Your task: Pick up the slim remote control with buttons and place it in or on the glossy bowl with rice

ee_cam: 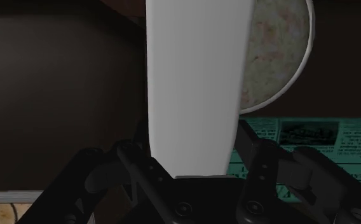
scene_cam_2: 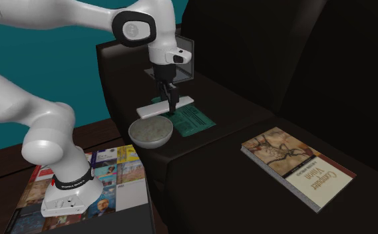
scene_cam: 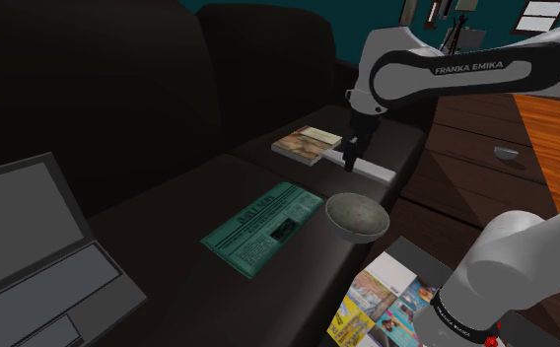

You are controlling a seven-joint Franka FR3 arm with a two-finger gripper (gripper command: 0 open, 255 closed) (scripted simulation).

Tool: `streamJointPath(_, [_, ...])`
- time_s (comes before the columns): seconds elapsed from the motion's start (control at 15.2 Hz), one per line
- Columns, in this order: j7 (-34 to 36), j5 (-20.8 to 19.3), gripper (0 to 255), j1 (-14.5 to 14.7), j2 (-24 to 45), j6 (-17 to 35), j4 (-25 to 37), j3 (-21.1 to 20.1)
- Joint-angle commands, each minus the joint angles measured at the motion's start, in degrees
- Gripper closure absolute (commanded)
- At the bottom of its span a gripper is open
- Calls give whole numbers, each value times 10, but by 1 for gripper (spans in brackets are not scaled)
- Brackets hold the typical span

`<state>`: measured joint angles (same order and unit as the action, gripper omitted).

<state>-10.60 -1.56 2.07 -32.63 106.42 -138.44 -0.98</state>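
Grey open laptop [scene_cam: 32, 258]: far at the shoulder view's left, on the dark sofa seat [scene_cam: 170, 232], well apart from the work.
Teal folded newspaper [scene_cam: 265, 225]: flat on the cushion's middle.
Tan-covered book [scene_cam: 311, 144]: flat, beyond the newspaper.
All-black two-finger gripper [scene_cam: 351, 161]: pointing down, pinching a slim plain white remote [scene_cam: 375, 171] across its narrow width, off its middle.
Glossy grey bowl of rice [scene_cam: 355, 217]: upright at the seat's edge, just beside the newspaper.
Remote's place: level between the fingers, seemingly clear of the seat, near the bowl, not yet in it.
Handling: probably light, rigid, smooth-sided, so prone to swivel or droop from an off-centre hold.
Best hold: across the long flat edges, nearer the middle.
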Motion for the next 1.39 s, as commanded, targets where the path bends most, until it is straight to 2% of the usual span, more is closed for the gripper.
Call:
streamJointPath(0.0, [16, 8, 255, 8, -44, -11, -34, -13])
streamJointPath(0.26, [47, 30, 255, 27, -123, -43, -82, -40])
streamJointPath(1.12, [50, 34, 255, 29, -109, 69, -180, -45])
streamJointPath(1.32, [50, 34, 255, 29, -109, 69, -180, -45])
